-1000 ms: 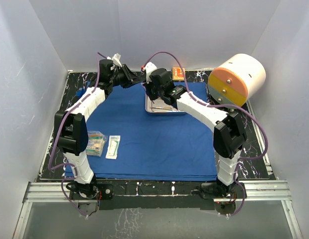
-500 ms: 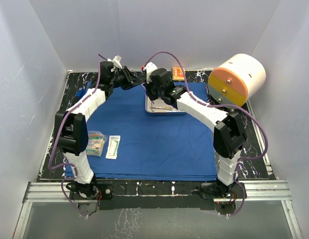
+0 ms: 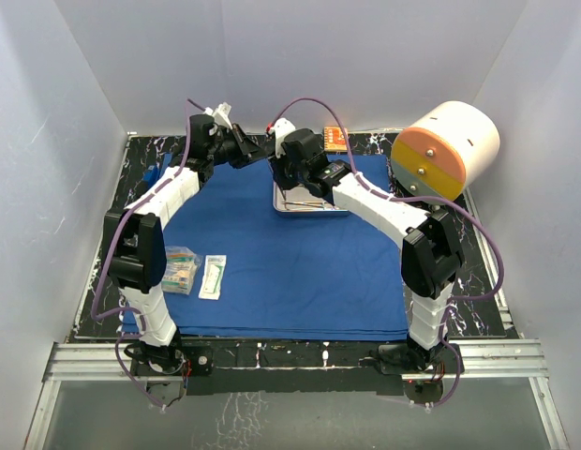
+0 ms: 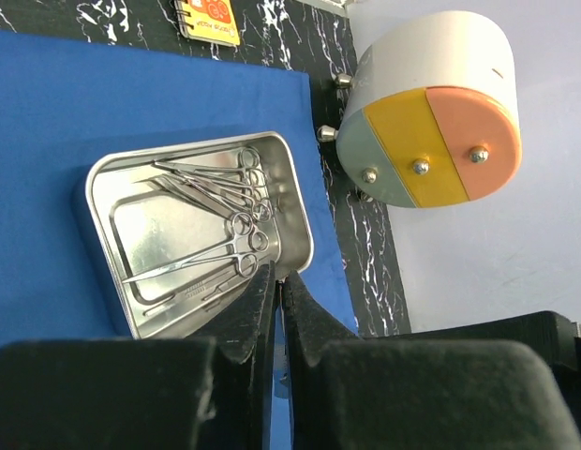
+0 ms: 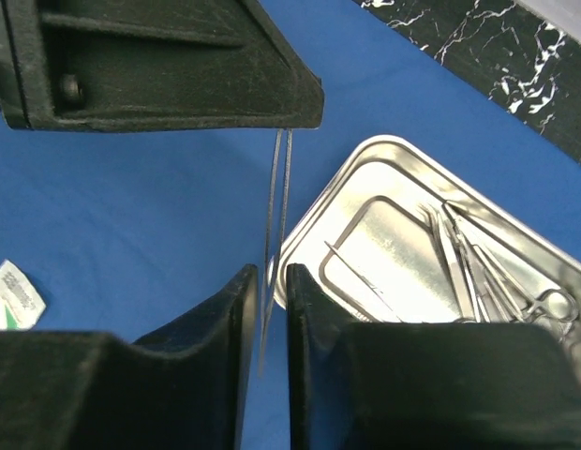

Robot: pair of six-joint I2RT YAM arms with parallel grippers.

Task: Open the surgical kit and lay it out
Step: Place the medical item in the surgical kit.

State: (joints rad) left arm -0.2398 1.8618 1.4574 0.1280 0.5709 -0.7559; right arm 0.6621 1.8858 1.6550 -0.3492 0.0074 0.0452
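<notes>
Now, left tool (image 4: 276,274) tight on slender forceps (image 5: 277,211) near steel tray (image 5: 364,150); right tool (image 5: 272,274) narrowly agape around them, grip unclear.

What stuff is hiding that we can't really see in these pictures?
- Right wrist view: the top of the forceps is hidden behind the black part overhead.
- Right wrist view: it's unclear if the right hand pinches the forceps or only sits around them.
- Right wrist view: the tray is cut off by the right edge.
- Top view: the packets are too small to read.
</notes>
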